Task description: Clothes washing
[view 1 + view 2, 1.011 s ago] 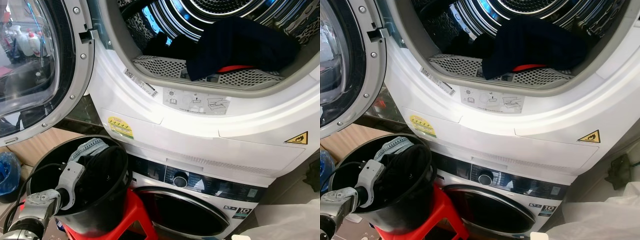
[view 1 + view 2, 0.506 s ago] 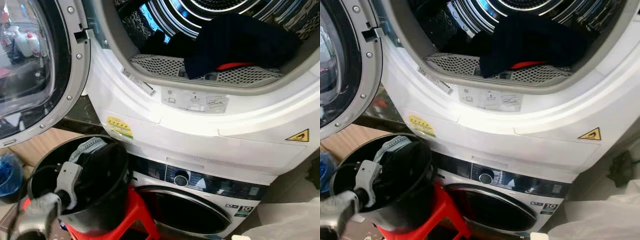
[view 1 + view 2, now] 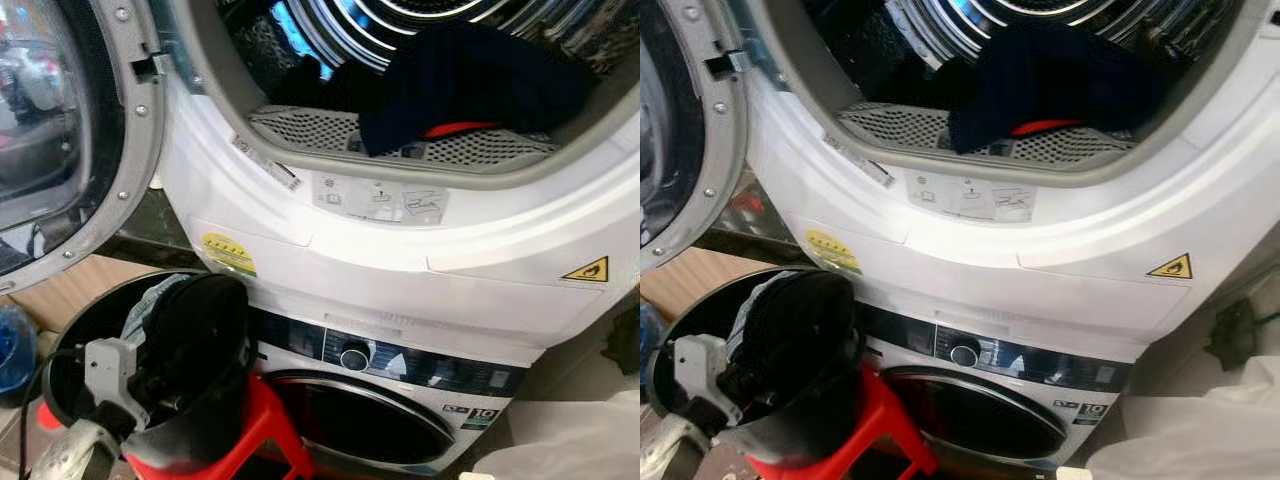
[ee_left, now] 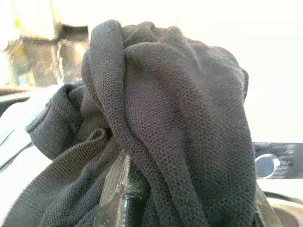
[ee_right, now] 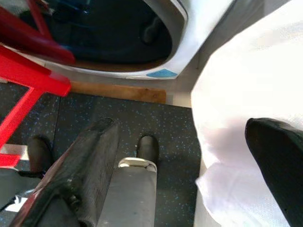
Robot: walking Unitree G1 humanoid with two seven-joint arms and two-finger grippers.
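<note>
A black bucket (image 3: 215, 425) stands on a red stool (image 3: 268, 428) in front of the stacked machines. My left gripper (image 3: 160, 378) reaches into the bucket and is shut on a dark grey knit garment (image 4: 180, 123), which drapes over its fingers (image 4: 120, 189) and bulges above the rim (image 3: 200, 325). A grey-blue garment (image 3: 150, 298) lies behind it in the bucket. The upper drum (image 3: 300, 60) stands open with a dark navy garment (image 3: 480, 85) and something red (image 3: 455, 130) at its lip. My right gripper (image 5: 180, 127) hangs open near the floor.
The round door (image 3: 60, 150) of the upper machine is swung open to the left. Below sits a shut front-loader (image 3: 370, 420) with a control knob (image 3: 353, 358). A white bag (image 3: 570, 445) lies at the right, a blue bag (image 3: 10, 345) at the far left.
The camera has shifted, sliding the scene left. My left wrist has moved up and leftward, and the dark garment now bulges higher over the bucket rim.
</note>
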